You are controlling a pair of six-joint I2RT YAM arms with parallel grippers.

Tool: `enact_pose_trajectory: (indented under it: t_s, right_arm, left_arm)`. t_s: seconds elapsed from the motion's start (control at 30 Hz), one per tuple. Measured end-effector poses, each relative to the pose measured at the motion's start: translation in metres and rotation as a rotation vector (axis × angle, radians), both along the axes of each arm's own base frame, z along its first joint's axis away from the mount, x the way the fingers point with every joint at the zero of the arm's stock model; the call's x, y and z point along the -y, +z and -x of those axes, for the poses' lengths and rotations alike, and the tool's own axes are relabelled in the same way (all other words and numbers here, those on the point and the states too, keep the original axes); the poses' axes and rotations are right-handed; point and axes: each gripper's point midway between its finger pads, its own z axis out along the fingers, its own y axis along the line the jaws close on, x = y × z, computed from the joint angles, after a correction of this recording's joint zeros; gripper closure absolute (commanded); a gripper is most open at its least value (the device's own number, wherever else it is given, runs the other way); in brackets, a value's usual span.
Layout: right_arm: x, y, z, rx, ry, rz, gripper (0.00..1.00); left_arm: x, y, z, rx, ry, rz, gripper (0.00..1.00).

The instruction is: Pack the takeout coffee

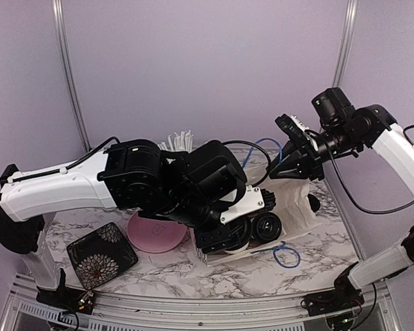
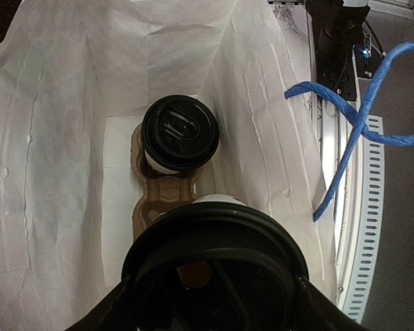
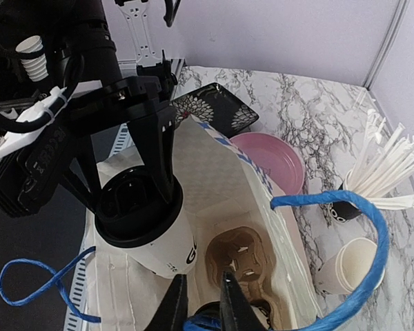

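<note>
My left gripper [image 2: 214, 307] is shut on the black lid of a takeout coffee cup [image 3: 167, 249], white with black lettering. It holds the cup tilted in the mouth of a white paper bag [image 2: 55, 138]. A brown cardboard carrier [image 3: 243, 261] lies on the bag's floor. A second lidded takeout coffee cup [image 2: 179, 132] stands in its far socket. My right gripper [image 3: 198, 284] hangs over the bag's other side. Its jaws are narrowly apart on the bag's blue handle [image 3: 372, 238], which stays lifted. In the top view the left arm [image 1: 193, 183] covers most of the bag [image 1: 293, 200].
A pink plate [image 1: 155, 234] and a black flower-patterned dish [image 1: 100, 258] lie left of the bag. A black cup of white sticks [image 3: 345, 207] and a stack of plain white cups [image 3: 352, 265] stand behind it. The bag's other blue handle [image 1: 286, 255] sticks out above the marble table.
</note>
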Motion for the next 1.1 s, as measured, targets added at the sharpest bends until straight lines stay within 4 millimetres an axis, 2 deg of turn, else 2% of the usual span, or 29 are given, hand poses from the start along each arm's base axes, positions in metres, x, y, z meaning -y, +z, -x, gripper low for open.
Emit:
enact_pose_trajectory:
  t_s: [0.13, 0.27, 0.37, 0.57, 0.67, 0.8, 0.97, 1.1]
  right_arm:
    - [0.001, -0.005, 0.004, -0.014, 0.011, 0.012, 0.50]
    - [0.005, 0.001, 0.009, 0.009, 0.028, 0.018, 0.38]
    - [0.007, 0.016, 0.011, 0.064, 0.035, 0.007, 0.36]
    - [0.015, 0.048, 0.006, 0.184, 0.012, -0.023, 0.37]
    - [0.022, 0.058, -0.008, 0.215, -0.034, -0.039, 0.37]
    - [0.024, 0.053, -0.039, 0.204, -0.124, -0.033, 0.37]
    - [0.026, 0.023, -0.088, 0.167, -0.258, 0.025, 0.37]
    - [0.024, -0.001, -0.115, 0.119, -0.310, 0.060, 0.37]
  left_arm:
    - [-0.001, -0.005, 0.003, -0.003, -0.006, -0.013, 0.40]
    - [-0.003, -0.016, 0.008, -0.009, -0.009, -0.038, 0.40]
    - [-0.004, -0.022, 0.010, -0.007, -0.009, -0.055, 0.40]
    - [-0.008, -0.031, 0.010, 0.009, 0.001, -0.084, 0.41]
    - [-0.013, -0.035, 0.009, 0.025, 0.011, -0.101, 0.41]
    - [-0.021, -0.037, 0.006, 0.047, 0.026, -0.122, 0.41]
    - [-0.034, -0.036, 0.000, 0.077, 0.053, -0.142, 0.41]
    - [-0.041, -0.028, -0.004, 0.101, 0.071, -0.134, 0.41]
